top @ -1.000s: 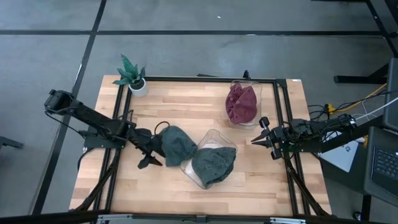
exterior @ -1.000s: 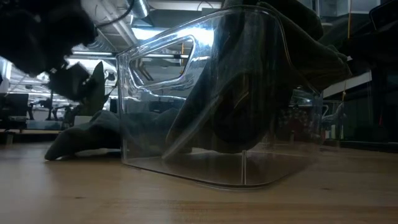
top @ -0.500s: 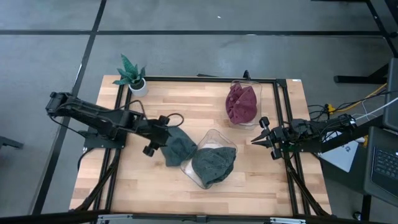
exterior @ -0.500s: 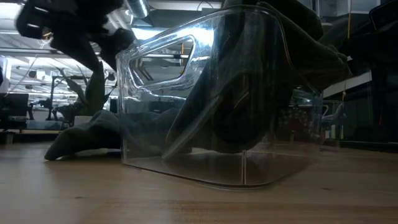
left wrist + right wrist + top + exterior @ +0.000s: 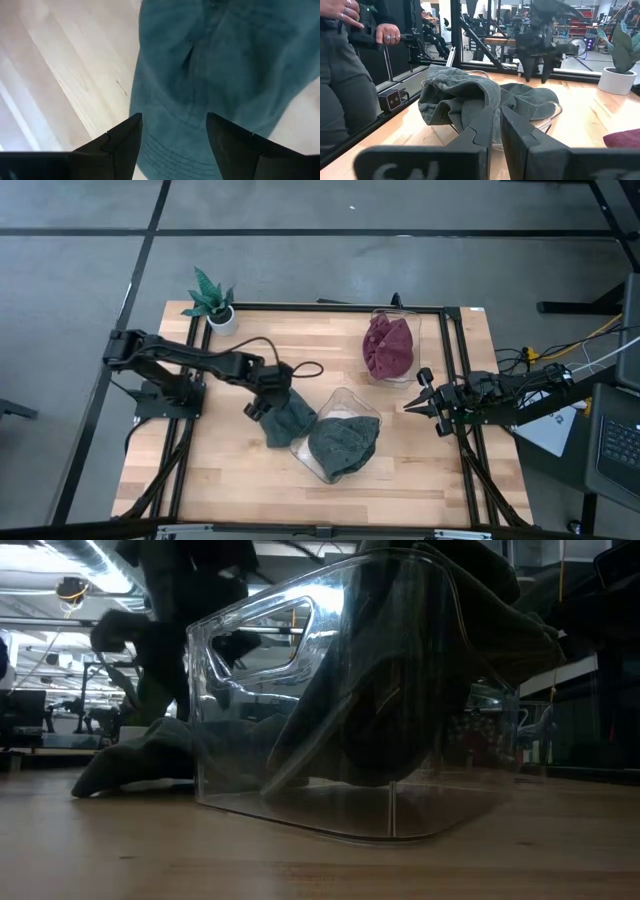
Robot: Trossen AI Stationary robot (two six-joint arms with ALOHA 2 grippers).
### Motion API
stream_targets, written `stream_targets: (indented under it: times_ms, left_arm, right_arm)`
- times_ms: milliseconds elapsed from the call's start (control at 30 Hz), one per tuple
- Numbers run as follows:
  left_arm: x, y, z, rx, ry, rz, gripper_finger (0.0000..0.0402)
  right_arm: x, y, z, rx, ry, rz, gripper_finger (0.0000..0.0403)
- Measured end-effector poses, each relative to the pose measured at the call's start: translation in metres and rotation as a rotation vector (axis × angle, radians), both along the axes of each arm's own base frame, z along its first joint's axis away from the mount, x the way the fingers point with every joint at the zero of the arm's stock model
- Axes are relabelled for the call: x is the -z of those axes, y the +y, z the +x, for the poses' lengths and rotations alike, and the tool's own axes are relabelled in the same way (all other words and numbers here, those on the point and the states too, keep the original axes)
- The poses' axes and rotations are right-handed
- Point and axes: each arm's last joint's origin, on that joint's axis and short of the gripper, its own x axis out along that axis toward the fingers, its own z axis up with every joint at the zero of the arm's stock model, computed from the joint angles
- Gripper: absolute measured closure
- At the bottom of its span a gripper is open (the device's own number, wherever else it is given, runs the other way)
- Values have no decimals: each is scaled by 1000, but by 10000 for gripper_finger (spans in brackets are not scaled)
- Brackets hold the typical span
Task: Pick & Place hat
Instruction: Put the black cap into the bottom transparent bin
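Even bright light above; low view dim, backlit, blurred

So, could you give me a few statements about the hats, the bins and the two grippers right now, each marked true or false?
1. The left gripper hangs open over the teal hat on the table. True.
2. The nearer clear bin is empty. False: a grey-green hat fills it.
3. The dark red hat sits in the far clear bin. True.
4. The right gripper is holding a hat. False: it is shut on nothing, waiting at the table's right edge.
5. The potted plant stands at the table's near right corner. False: it is at the far left corner.
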Motion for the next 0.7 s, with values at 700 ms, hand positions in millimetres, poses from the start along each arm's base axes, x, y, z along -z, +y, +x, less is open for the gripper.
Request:
stream_targets:
  times_ms: [700]
  left_arm:
    - [21, 4, 12, 258, 55, -160, 186]
  right_arm:
    - [0, 0, 0, 0, 1, 1, 366]
